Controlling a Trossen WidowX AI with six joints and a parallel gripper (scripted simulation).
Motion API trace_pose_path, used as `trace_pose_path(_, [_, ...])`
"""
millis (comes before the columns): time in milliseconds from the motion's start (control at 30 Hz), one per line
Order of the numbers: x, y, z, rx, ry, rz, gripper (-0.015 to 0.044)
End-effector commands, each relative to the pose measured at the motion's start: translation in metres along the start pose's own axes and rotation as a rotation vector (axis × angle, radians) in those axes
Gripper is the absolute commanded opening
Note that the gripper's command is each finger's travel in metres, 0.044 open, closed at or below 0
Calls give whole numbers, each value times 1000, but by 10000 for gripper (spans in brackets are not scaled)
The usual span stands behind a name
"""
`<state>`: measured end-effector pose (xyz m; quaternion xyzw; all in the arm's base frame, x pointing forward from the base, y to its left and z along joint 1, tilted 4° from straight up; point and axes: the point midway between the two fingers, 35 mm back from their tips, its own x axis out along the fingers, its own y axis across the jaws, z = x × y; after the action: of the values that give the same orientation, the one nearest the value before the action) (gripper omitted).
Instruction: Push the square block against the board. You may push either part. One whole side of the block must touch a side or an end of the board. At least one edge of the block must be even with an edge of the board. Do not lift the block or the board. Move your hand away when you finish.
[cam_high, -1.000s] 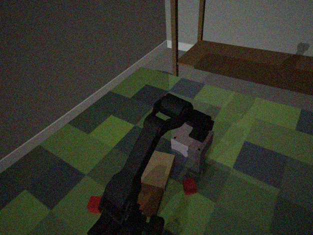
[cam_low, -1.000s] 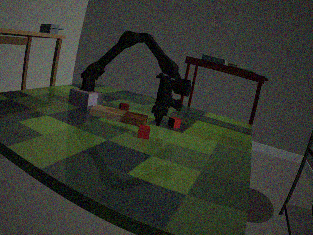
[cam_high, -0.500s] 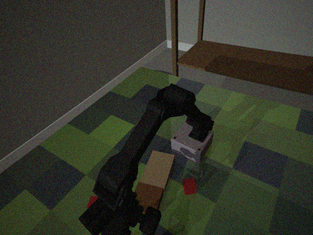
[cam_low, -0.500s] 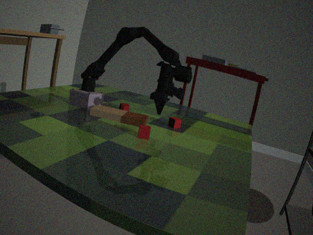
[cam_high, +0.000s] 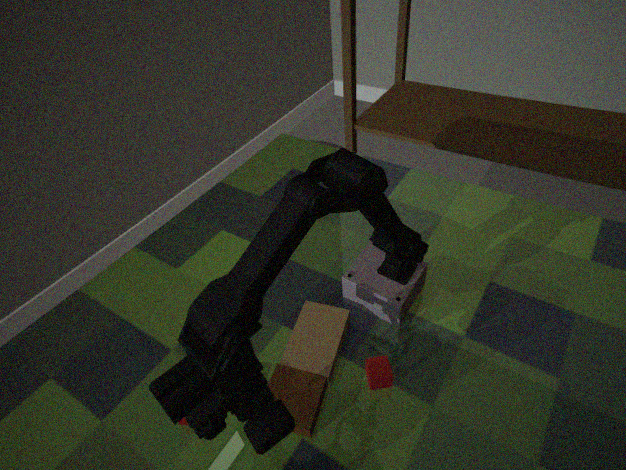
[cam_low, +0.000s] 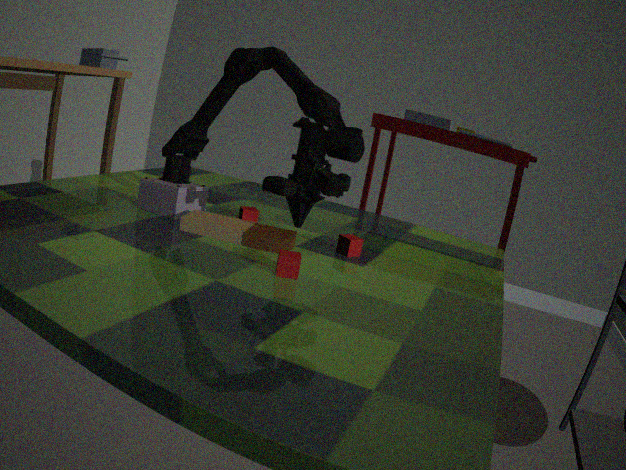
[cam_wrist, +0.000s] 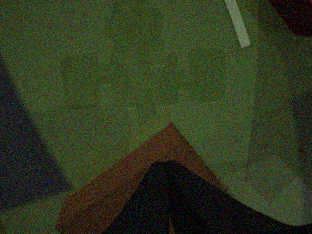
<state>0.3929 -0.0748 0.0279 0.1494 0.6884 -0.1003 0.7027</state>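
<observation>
Near desk (cam_high: 505, 328) (cam_low: 151, 399) (cam_wrist: 125, 75) edge: open room. Farther in, nearer red cube (cam_high: 183, 420) (cam_low: 288, 264) close to block, limiting sideways pushes. Square block (cam_high: 298, 387) (cam_low: 269, 238) (cam_wrist: 172, 142), darker brown, sits mid-desk at outer end of tan board (cam_high: 318, 338) (cam_low: 214, 226), apparently touching; placement suits end-to-end joining. Edges look nearly even; exact match unclear. Hand (cam_high: 217, 392) (cam_low: 299, 224) (cam_wrist: 164, 171) pressed together, empty, pointing down just beyond block, probably for nudging. Farther cubes (cam_low: 349, 245) (cam_low: 248, 214) leave gap between. Retreat upward looks safest.
</observation>
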Motion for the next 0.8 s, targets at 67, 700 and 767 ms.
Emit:
trace_pose_path(67, [0, -18, -6, 181, -1, -5, 0])
trace_pose_path(700, [4, -63, -29, 695, 4, -13, 0])
trace_pose_path(767, [29, -65, -30, 718, 4, -13, 0])
